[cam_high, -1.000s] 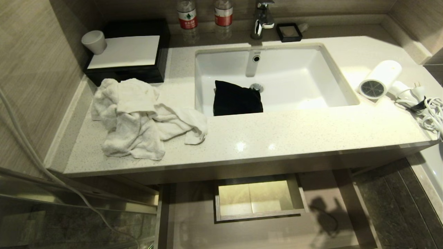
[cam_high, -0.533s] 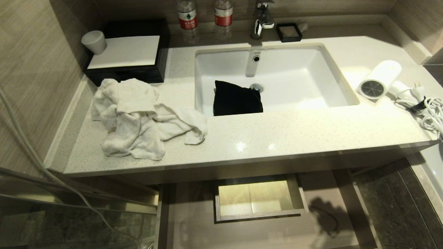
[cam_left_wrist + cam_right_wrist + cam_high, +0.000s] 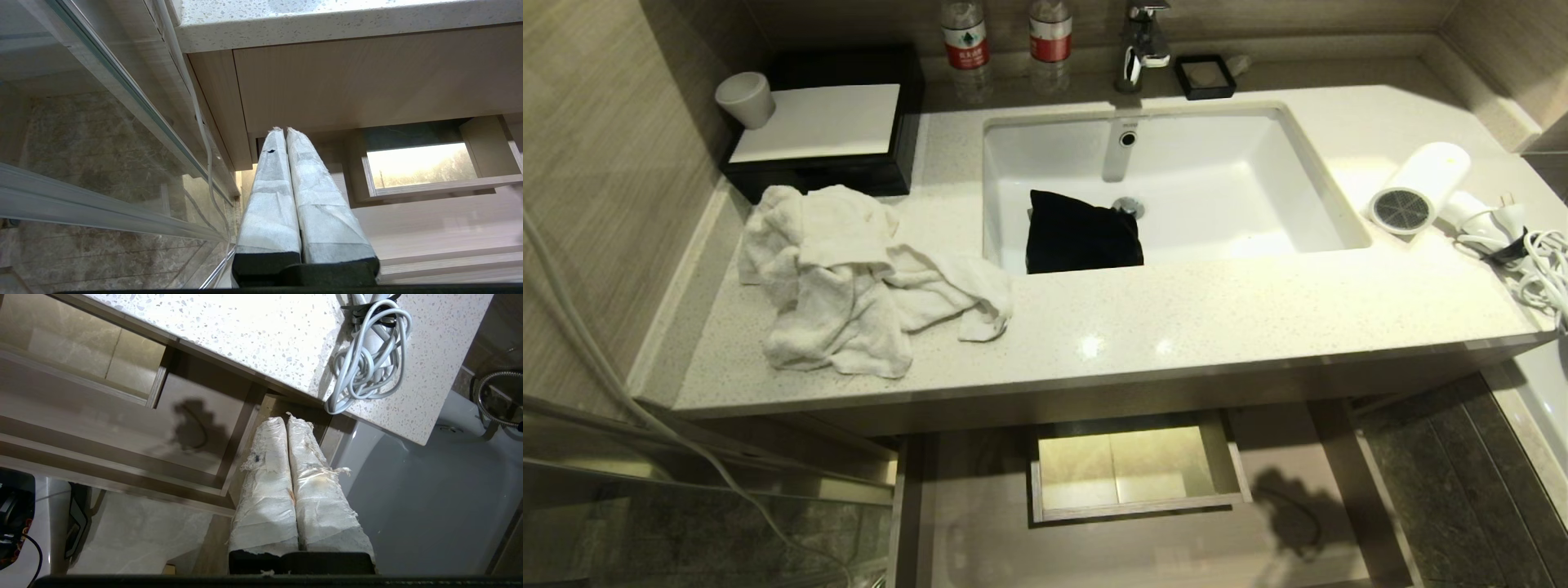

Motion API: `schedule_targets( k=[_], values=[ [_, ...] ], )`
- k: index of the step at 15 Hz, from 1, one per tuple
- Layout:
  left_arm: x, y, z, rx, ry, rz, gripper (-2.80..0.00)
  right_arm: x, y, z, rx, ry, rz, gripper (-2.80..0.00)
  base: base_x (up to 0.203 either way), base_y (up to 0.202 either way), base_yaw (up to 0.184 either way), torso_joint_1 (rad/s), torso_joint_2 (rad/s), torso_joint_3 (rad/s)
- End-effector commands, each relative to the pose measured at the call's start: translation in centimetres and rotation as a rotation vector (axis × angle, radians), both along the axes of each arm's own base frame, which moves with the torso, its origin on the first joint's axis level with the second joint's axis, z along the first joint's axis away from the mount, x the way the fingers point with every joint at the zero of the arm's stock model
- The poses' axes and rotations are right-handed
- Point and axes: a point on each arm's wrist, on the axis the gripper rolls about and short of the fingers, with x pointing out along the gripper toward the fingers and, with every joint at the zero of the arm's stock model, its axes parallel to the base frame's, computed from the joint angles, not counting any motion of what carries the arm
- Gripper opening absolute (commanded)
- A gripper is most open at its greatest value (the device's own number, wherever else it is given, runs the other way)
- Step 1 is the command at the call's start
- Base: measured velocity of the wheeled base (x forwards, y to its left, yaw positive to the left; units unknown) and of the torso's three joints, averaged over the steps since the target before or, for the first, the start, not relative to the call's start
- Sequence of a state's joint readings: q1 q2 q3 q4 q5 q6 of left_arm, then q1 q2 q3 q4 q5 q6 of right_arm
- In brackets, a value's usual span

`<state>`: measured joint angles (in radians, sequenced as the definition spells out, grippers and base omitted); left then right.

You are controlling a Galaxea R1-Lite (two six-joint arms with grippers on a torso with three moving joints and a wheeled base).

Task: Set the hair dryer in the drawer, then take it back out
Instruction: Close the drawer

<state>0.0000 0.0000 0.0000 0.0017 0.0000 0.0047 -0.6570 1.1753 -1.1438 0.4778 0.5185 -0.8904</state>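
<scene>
The white hair dryer (image 3: 1417,189) lies on the right end of the counter, its dark grille facing the front, its pale cord (image 3: 1539,273) bundled beside it. That cord (image 3: 365,355) hangs slightly over the counter edge in the right wrist view. Below the counter the wide wood-grain drawer (image 3: 980,531) stands pulled out, with a boxed cut-out (image 3: 1135,469) in its floor. My right gripper (image 3: 286,418) is shut and empty, low by the drawer's (image 3: 102,412) right side. My left gripper (image 3: 284,130) is shut and empty near the drawer's (image 3: 429,220) left end. Neither gripper shows in the head view.
A black pouch (image 3: 1082,237) lies in the white sink (image 3: 1323,204). A crumpled white towel (image 3: 849,278) covers the counter's left part, behind it a black box (image 3: 821,131) with a cup (image 3: 745,98). Two bottles (image 3: 1005,37) and a tap (image 3: 1143,41) stand at the back. A glass panel (image 3: 81,134) is on the left.
The gripper's shadow on the drawer floor has changed shape and narrowed. The hair dryer, cord and drawer have not moved.
</scene>
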Motion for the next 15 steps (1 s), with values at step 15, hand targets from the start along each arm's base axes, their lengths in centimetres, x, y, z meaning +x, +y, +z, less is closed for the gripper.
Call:
schedule_targets(
  k=[15],
  values=[
    [0.0,0.0,0.0,0.0,0.0,0.0,-2.8,-1.2,1.0,-0.6,-0.02,-0.027,0.012,-2.8,0.0,0.0,0.0,-0.205,0.06,-0.144]
  ],
)
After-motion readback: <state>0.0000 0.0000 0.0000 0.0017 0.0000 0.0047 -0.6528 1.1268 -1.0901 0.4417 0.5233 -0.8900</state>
